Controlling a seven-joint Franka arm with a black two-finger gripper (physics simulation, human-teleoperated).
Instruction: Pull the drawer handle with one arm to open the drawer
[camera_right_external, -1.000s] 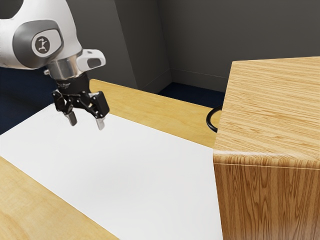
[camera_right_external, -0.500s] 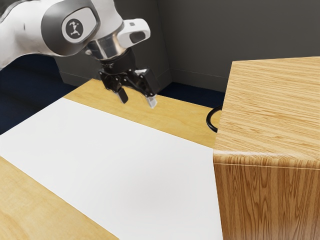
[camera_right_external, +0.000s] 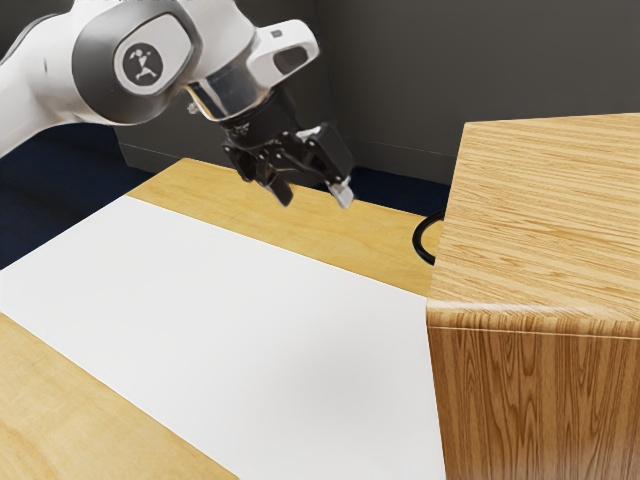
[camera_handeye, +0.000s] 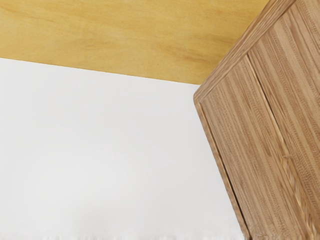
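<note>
A light wooden cabinet (camera_right_external: 545, 290) stands at the exterior view's right. A black loop handle (camera_right_external: 425, 240) juts from its left face, toward the exterior view's left. My black gripper (camera_right_external: 314, 194) hangs open in the air above the back of the table, some way to the exterior view's left of the handle and higher than it, with nothing between its fingers. In the wrist view the cabinet's wooden front (camera_handeye: 270, 125) shows slanted, with a vertical seam down it.
The wooden table (camera_right_external: 330, 225) carries a large white mat (camera_right_external: 230, 320) across its middle; the mat (camera_handeye: 100, 155) also lies under my hand. A dark wall and floor sit behind the table.
My arm has swung from over the mat at the exterior view's left up and to the right, toward the cabinet's handle. The gripper stayed open. The cabinet has not moved.
</note>
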